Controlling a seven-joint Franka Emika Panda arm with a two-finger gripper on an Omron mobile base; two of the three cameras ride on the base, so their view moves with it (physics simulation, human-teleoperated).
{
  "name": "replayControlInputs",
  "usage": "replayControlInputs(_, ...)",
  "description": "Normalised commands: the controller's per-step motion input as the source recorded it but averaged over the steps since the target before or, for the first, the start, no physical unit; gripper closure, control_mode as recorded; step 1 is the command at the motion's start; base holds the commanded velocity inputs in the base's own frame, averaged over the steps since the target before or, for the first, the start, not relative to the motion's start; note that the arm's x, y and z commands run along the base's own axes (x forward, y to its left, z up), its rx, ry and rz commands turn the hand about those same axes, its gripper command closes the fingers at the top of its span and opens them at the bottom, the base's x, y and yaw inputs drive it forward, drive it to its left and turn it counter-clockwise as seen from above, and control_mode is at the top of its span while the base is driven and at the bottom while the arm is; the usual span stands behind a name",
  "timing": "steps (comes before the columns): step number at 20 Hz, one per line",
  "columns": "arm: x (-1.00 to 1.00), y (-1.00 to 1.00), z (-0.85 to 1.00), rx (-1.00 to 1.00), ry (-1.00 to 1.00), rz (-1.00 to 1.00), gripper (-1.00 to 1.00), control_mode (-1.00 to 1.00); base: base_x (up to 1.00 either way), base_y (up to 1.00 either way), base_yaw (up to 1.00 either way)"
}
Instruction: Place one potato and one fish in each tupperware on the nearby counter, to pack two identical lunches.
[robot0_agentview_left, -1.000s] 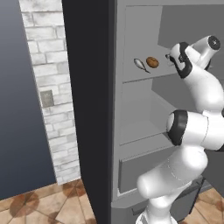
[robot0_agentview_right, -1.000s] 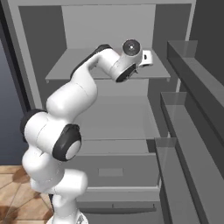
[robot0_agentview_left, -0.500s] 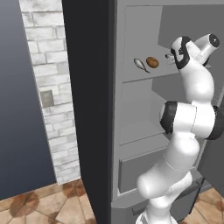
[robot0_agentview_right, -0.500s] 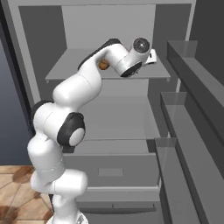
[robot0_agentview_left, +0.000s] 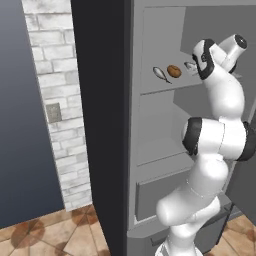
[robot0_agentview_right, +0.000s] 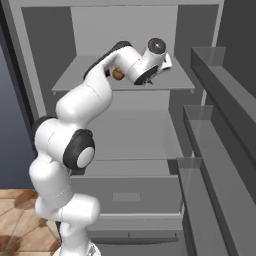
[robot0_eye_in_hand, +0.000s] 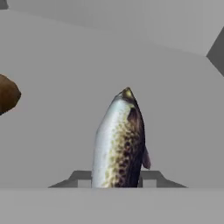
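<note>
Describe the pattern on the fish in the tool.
Silvery on one side, brown with dark speckles on the other; the fish shows best in the hand view.

Potato (robot0_eye_in_hand: 8, 94) cut by left edge; fish (robot0_eye_in_hand: 119, 140) tail hidden below.

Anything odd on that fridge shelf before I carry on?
Nothing stands out. The gripper is shut on a fish over the grey shelf. A potato and a second fish lie apart on the same shelf, nothing spilled or damaged.
</note>
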Motion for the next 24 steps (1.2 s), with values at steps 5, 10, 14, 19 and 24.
replayControlInputs(5, -0.69, 0.30, -1.00, -0.25, -0.47, -0.01, 1.00, -1.00, 0.00, 0.00, 0.00)
replayControlInputs(10, -1.00, -0.23, -0.11, -0.01, -0.14, -0.07, 1.00, -1.00, 0.00, 0.00, 0.00)
replayControlInputs(14, -1.00, -0.49, 0.59, 0.00, 0.23, -0.03, 1.00, -1.00, 0.00, 0.00, 0.00)
replayControlInputs(19, -1.00, -0.04, 0.49, -0.01, 0.45, 0.00, 1.00, -1.00, 0.00, 0.00, 0.00)
replayControlInputs(24, -1.00, 0.66, -0.27, -0.01, 0.22, 0.00, 1.00, -1.00, 0.00, 0.00, 0.00)
